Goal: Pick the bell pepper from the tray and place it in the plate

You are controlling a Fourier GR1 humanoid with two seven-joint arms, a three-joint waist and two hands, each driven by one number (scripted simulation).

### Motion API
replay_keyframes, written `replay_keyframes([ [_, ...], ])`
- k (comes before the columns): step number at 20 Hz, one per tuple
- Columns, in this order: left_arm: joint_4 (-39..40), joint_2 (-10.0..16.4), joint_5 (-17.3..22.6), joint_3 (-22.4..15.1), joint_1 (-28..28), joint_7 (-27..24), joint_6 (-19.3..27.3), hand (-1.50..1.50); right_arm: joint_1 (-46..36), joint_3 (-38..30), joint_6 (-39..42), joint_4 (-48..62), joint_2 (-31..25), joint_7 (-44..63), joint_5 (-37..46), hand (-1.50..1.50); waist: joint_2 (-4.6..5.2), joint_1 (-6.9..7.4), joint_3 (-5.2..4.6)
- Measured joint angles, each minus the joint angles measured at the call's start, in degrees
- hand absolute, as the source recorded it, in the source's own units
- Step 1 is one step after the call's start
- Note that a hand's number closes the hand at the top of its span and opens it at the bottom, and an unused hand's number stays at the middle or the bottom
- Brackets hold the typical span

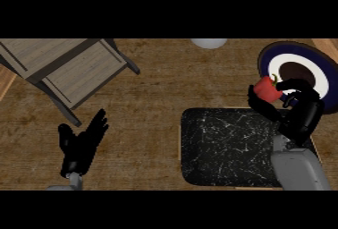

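A red bell pepper (267,88) with a green stem is held in my right hand (296,107), whose fingers and thumb curl round it. It hangs over the gap between the black marbled tray (224,147) and the plate (323,71), at the plate's near-left rim. The plate is round, dark blue at the rim, white inside, with a dark centre. My left hand (80,144) rests open on the counter at the lower left, fingers straight and pointing up.
A wooden crate-like frame with dark rails (66,67) lies tilted at the upper left. A pale round object (209,43) sits at the top edge, left of the plate. The counter is brown wood.
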Motion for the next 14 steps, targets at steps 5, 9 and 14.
replay_keyframes([
  [5,-0.63,-0.10,-0.15,-0.24,0.03,0.21,-0.27,0.00,-5.33,-8.80,-2.52,11.08,-5.47,-9.84,-10.06,1.50,0.15,0.44,0.05],
  [9,-0.38,-0.61,-0.66,-0.62,-0.10,0.35,0.09,0.00,-9.45,-15.57,-0.68,20.67,-9.89,-19.75,-19.31,1.50,0.29,0.70,0.09],
  [14,-0.64,-0.79,-0.93,-1.04,-0.27,0.32,-0.19,0.00,-16.22,-23.19,2.98,35.20,-14.55,-31.91,-26.94,1.50,0.57,1.57,0.16],
])
